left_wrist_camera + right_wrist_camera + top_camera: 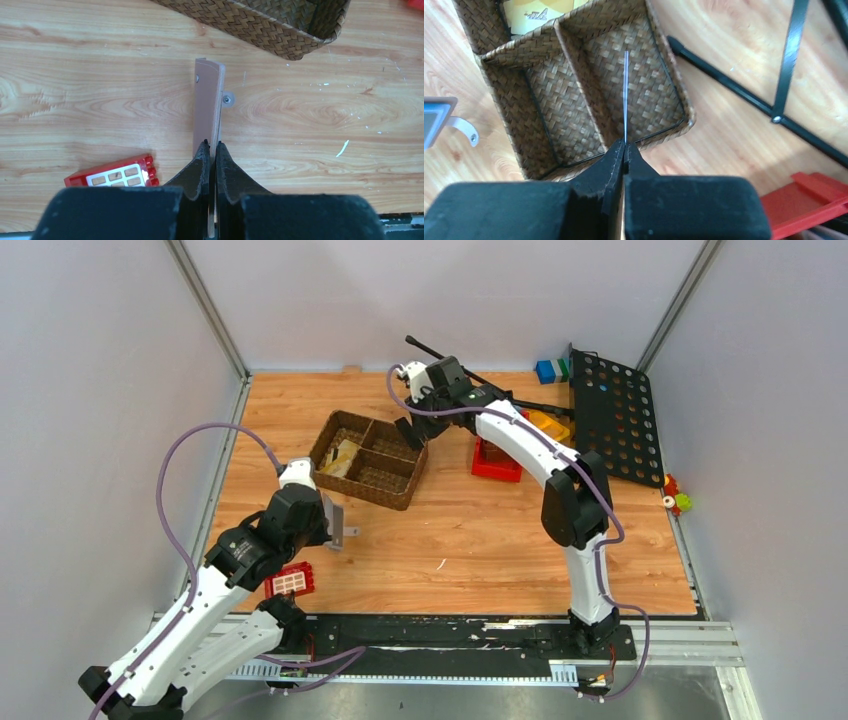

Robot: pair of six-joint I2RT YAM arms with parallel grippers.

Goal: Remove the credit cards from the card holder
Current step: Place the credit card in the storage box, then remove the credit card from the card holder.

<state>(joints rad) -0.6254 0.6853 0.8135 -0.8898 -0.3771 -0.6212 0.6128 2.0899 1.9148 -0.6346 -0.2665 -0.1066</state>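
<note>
Card holder (207,107) sits near the front-left of the surface (470,540), clamped edge-on in the left jaws, which are nearly closed on its taupe leaves. Its snap tab (227,99) sticks out to one side. Can't tell if its far end touches the wood. A red brick with a white panel (115,175) lies just beside the left arm, apart from the holder. Further in is the woven basket (405,495), divided into compartments; one holds a yellow paper item (340,458). Right jaws hang over the basket's far right corner, pressed together on one thin card (625,90). It's seen edge-on, a pale line, colour unclear, over a bare compartment. Whether it touches the weave can't be told. The second card isn't visible in any view. Beyond the basket are a red tray (497,460), black rods (470,375), a black perforated panel (615,420), and blue and green blocks (550,368) at the back edge.
</note>
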